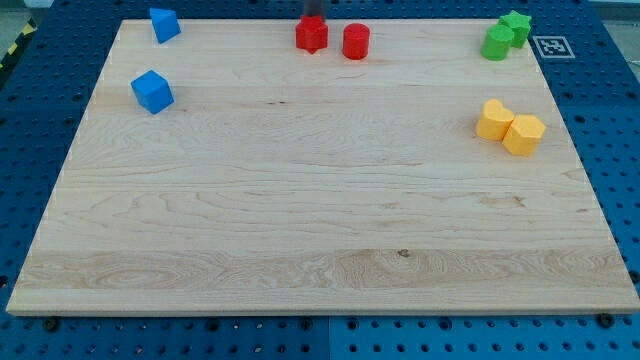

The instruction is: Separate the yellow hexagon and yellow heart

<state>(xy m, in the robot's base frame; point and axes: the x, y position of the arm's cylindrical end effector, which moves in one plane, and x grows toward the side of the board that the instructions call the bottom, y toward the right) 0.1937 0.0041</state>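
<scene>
On the pale wooden bench [320, 200], two blue blocks [152, 91] sit at the view's left; a dark rod [312, 8] stands behind the red star block [311, 34] – my tip hidden, tool state untellable – while the yellow heart block [493, 119] touches the yellow hexagon block [524, 133] at the right.
</scene>
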